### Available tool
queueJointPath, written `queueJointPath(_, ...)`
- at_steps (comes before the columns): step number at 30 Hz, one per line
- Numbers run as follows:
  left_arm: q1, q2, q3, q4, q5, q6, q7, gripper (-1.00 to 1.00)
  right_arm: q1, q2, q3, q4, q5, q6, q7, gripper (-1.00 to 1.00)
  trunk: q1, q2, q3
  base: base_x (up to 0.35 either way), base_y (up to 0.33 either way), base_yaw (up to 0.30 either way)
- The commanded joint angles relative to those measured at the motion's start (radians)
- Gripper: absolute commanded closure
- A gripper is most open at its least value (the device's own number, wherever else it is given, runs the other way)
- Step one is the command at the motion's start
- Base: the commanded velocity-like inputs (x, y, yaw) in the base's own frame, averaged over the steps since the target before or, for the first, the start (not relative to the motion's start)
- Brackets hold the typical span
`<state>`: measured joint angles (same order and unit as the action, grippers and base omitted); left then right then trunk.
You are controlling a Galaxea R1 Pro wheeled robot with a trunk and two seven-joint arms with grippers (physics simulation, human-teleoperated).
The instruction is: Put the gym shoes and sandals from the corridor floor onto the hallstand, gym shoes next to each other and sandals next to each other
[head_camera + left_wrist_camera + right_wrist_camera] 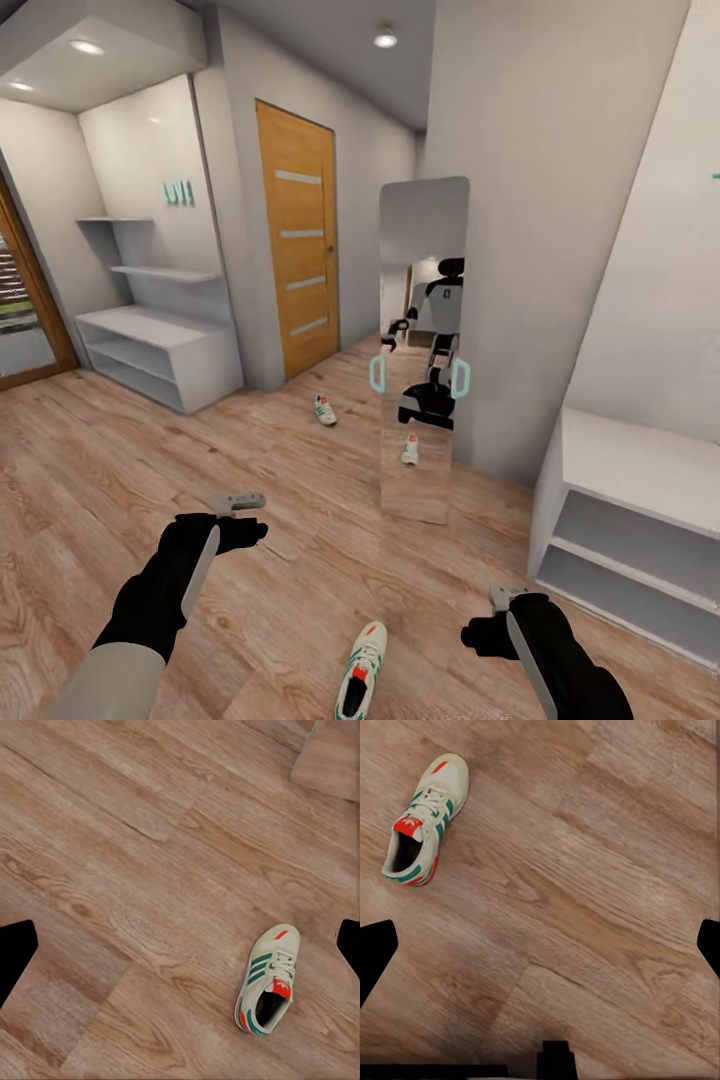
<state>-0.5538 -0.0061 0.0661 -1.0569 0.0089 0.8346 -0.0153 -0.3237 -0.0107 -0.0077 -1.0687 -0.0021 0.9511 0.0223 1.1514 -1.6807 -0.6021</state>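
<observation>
A gym shoe (361, 669) lies on the floor (100, 470) between both spread-open, empty grippers.

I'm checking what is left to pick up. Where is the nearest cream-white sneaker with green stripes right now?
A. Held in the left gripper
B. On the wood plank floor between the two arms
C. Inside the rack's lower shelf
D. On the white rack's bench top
B: the cream-white sneaker with green stripes lies on the wood plank floor, between the left gripper and right gripper, both empty.
</observation>
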Motion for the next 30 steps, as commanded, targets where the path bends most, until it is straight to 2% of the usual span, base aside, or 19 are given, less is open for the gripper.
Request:
queueJointPath(1, 0.000, 0.000, 0.000, 0.000, 0.000, 0.000, 0.000, -1.00, 0.000, 0.000, 0.000, 0.000, 0.000, 0.000, 0.000, -1.00, 0.004, -0.007, -0.005, 0.000, 0.000, -0.165)
queueJointPath(30, 0.003, 0.000, -0.006, 0.006, -0.005, 0.000, 0.000, -1.00, 0.000, 0.000, 0.002, 0.003, 0.008, -0.011, -0.005, -1.00, 0.115, -0.210, -0.138, 0.000, 0.000, -0.174)
